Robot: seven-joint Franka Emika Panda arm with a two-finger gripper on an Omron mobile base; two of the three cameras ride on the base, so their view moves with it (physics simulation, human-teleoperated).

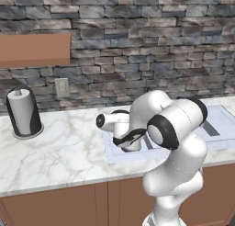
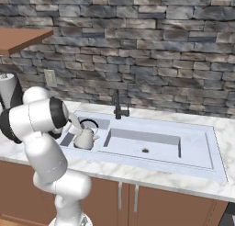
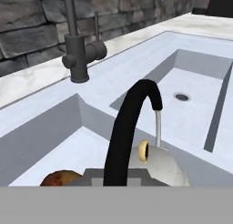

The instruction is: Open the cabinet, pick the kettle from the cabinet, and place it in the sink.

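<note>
Nearest, the kettle (image 2: pixel 85 137) sits upright in the small left basin of the sink (image 2: pixel 193 163), black handle arching overhead and spout aimed toward the divider and larger basin. Gripper (image 2: pixel 77 124) is clamped on that handle. Beyond, the dark faucet (image 2: pixel 118 105) stands on the marble counter (image 1: pixel 55 151). Farther back: stone wall (image 1: pixel 137 46), outlet (image 1: pixel 62 87), grey roll (image 1: pixel 23 112), cabinet (image 1: pixel 34 49).

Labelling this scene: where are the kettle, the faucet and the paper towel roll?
kettle (image 2: pixel 85 138), right base view, its off-white body.
faucet (image 2: pixel 117 105), right base view, its upright stem.
paper towel roll (image 1: pixel 23 112), left base view, its side.
</note>
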